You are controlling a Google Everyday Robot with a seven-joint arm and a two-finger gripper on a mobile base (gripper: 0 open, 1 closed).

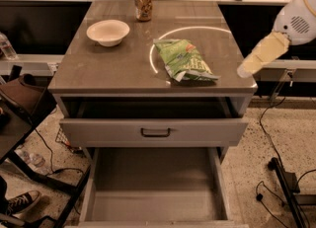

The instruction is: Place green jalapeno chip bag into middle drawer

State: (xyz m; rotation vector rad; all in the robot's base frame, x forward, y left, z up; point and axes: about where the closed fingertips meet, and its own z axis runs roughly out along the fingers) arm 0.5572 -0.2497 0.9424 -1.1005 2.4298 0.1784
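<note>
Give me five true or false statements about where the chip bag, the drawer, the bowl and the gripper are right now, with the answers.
1. The green jalapeno chip bag lies on the cabinet top. True.
2. The middle drawer is pushed shut. False: it is pulled out, its floor bare.
3. The gripper is holding the bag. False: it hovers by the top's right edge, apart from the bag.
4. A white bowl stands on the top, to the left of the bag in the view. True.
5. The can lies inside the bowl. False: it stands upright behind it.

White rounded arm shell [307,2], vent grille [299,23]; pale-yellow tapered gripper [251,65] at right edge.
</note>
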